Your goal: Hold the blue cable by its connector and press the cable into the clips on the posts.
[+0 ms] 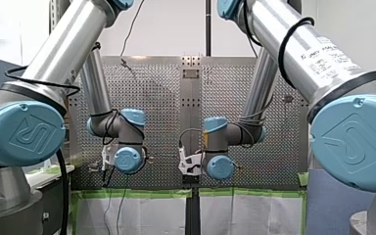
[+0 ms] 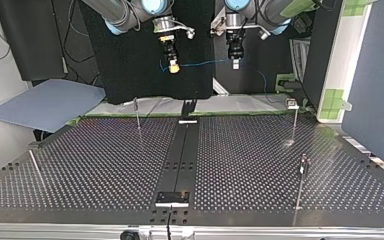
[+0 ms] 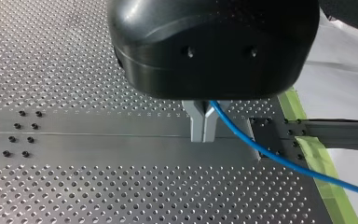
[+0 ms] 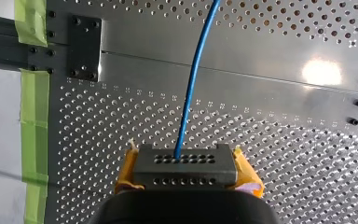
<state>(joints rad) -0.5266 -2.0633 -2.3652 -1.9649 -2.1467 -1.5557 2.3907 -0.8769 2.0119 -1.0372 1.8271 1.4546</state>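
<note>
you have the grasp, and that is about all so far. your right gripper [image 2: 173, 61] has its yellow pads [image 4: 127, 171] clamped on the dark connector [image 4: 185, 166], and the blue cable [image 4: 191, 84] runs straight out of that block, ahead of the fingers. your left gripper [image 3: 202, 125] has its metal fingers pinched narrow on the cable a little further along, and past them the cable trails away beside the gripper towards the green-taped edge of the table [image 2: 105, 165]. in the top view the two grippers hang side by side, high up by the table's far edge, with a short stretch of cable sagging slightly between them and a loose length dropping behind your left gripper. the posts [image 2: 294, 122] stand well apart from all this - two at the top view's left, two at its right, with a small clip [image 2: 292, 104] just visible on the far right one. apart from its far end, held at the top of the far right post, no part of the cable touches any post or sits in any clip. so i'd judge the holding step done and the whole pressing step not yet begun - you have to bring the cable down to the first post, line the held span up over its clip, seat it, then do the same at each remaining post.
</note>
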